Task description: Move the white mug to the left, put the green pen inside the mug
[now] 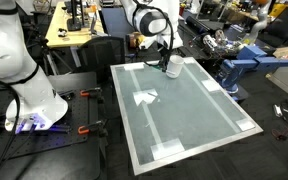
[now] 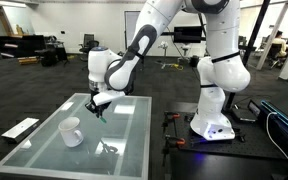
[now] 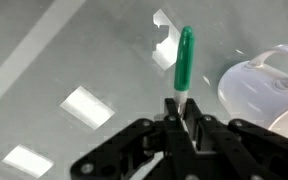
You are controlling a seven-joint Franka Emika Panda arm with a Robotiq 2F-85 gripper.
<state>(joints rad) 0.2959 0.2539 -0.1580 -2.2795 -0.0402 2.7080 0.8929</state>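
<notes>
- Gripper (image 3: 184, 118) clenched on green pen (image 3: 185, 60), pen's long axis running straight out from the fingertips.
- White mug (image 3: 269, 85) sits just beside the pen, rightward in wrist view, not under it.

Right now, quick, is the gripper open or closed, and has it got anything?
Gripper: closed, holding the green pen.

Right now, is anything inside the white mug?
Nothing visible: the white mug shows an empty mouth in an exterior view. The green pen is outside it, clamped in the hand. The mug's inner floor is hidden by its near wall.
</notes>
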